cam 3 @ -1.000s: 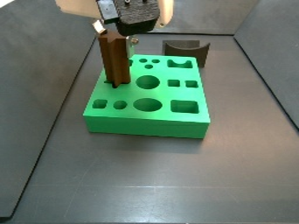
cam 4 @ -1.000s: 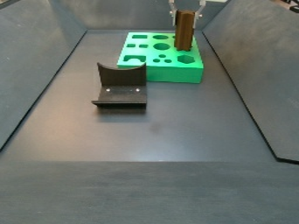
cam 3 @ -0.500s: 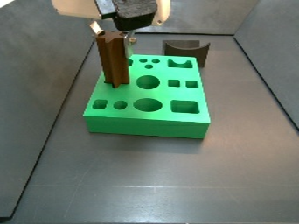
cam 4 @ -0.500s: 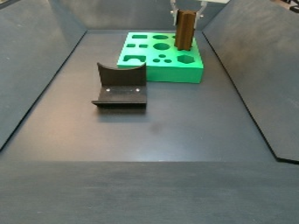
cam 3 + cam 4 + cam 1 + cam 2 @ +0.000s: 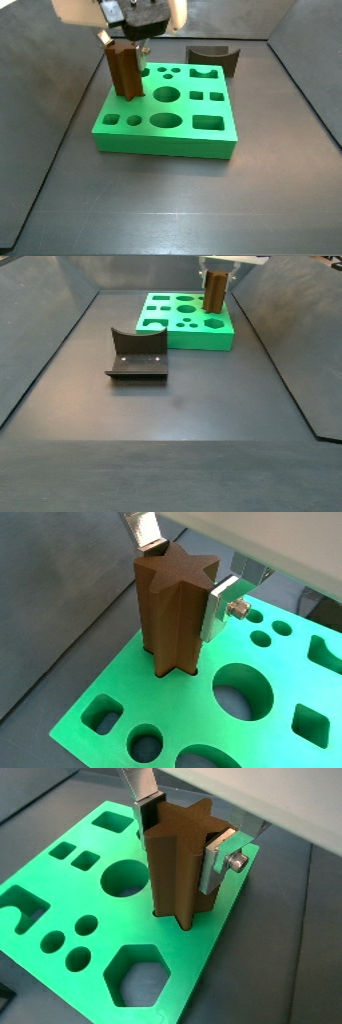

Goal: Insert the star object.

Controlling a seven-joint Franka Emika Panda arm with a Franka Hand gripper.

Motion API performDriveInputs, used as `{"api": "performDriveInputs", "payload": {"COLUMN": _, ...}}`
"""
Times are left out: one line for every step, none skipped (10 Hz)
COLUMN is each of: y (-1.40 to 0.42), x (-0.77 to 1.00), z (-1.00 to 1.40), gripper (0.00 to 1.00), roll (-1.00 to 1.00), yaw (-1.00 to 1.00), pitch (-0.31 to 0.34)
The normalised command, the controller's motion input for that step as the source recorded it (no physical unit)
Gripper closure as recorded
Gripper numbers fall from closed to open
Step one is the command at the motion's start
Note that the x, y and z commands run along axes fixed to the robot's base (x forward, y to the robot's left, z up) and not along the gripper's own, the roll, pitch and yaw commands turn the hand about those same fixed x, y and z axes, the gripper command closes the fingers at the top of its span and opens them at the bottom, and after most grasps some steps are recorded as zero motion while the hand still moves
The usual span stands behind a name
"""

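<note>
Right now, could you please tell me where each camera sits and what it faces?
Wrist view: above the green block, looking down the star object between the fingers.
Wrist view: likewise, from another side; gripper around the peg.
Side view: high, facing the block's front; gripper above.
Side view: high, fixture nearest, block behind.
All share peg and block.
</note>
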Motion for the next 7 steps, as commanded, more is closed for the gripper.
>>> {"api": "performDriveInputs", "payload": {"y": 0.0, "x": 0.19, "z": -0.48, "gripper": 1.0, "roll": 0.09, "yaw": 0.1, "pitch": 0.02}}
{"api": "performDriveInputs", "payload": {"y": 0.0, "x": 0.29, "z": -0.55, "gripper": 1.0, "roll": 0.09, "yaw": 0.09, "pitch": 0.036}}
{"api": "performDriveInputs", "payload": {"y": -0.05, "x": 0.48, "z": -0.58, "gripper": 1.0, "roll": 0.03, "yaw": 0.0, "pitch": 0.049}}
{"api": "performDriveInputs", "payload": {"y": -0.07, "x": 0.49, "z": -0.59, "gripper": 1.0, "roll": 0.02, "yaw": 0.0, "pitch": 0.016}}
{"api": "performDriveInputs", "payload": {"y": -0.03, "x": 0.2, "z": -0.35, "gripper": 1.0, "roll": -0.06, "yaw": -0.09, "pitch": -0.036}}
{"api": "performDriveInputs", "payload": {"y": 0.0, "x": 0.09, "z": -0.17, "gripper": 1.0, "roll": -0.06, "yaw": 0.0, "pitch": -0.037}}
{"api": "performDriveInputs", "payload": {"y": -0.06, "x": 0.01, "z": -0.03, "gripper": 1.0, "roll": 0.01, "yaw": 0.0, "pitch": 0.0}}
